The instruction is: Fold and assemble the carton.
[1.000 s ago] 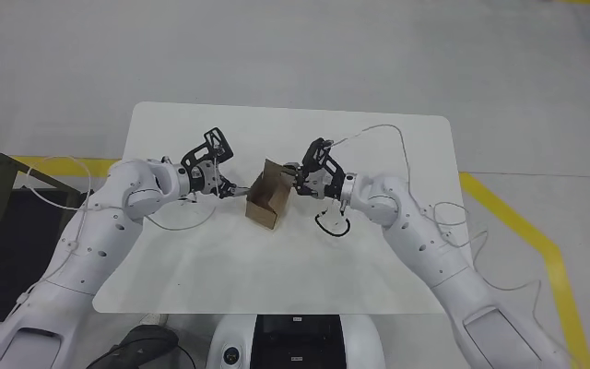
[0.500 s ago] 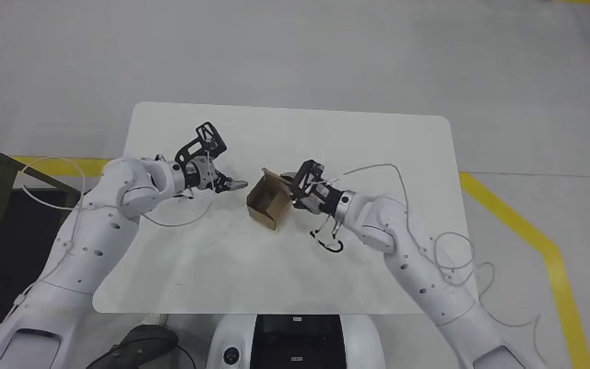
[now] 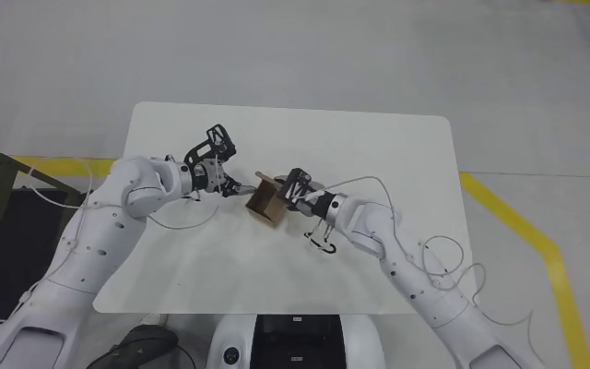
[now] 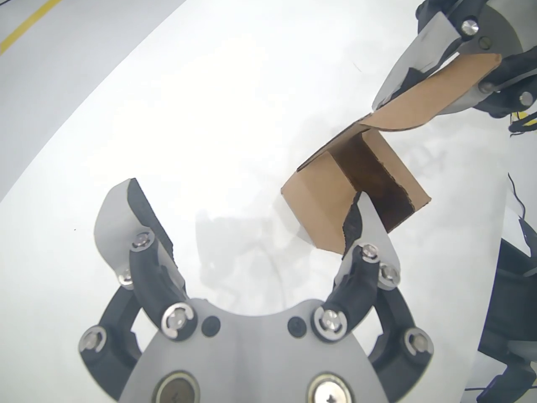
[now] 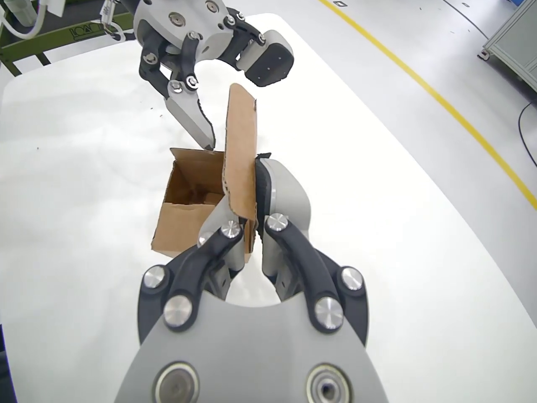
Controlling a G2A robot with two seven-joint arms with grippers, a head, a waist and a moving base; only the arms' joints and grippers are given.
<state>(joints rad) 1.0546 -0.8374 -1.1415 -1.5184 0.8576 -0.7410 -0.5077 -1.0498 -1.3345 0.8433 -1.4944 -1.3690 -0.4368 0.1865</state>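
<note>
- Brown corrugated card at the middle of the white bench (image 3: 369, 148): the carton (image 3: 265, 201) sits there mouth-up, walls squared and nothing closed over the top yet.
- The right end effector (image 5: 249, 194) comes in from about 3 o'clock of the carton and is clamped tight on one long flap (image 5: 241, 157), with card pinched between both fingers.
- That flap stands nearly upright above the mouth. My read is that it's held up so it can be swung over and folded down as the lid.
- The left end effector (image 4: 245, 207) is over at roughly 9 to 10 o'clock of the carton, fingers spread wide, gripping nothing.
- One fingertip (image 4: 361, 211) rests against the carton's rim on the near wall, while the other finger hangs off to the side over bare bench.
- Looks like a bracing job: that single finger pins the body so it can't slide or tip while the other arm works the flap.
- From the right wrist view you can look straight into the cavity, and the inner flaps seem to lie low in the bottom, so I'd say the base is formed.
- Judgement call: this is mid-task, with the top closure to come.
- The risk is the light carton skating across the smooth bench if the brace slips off the rim.
</note>
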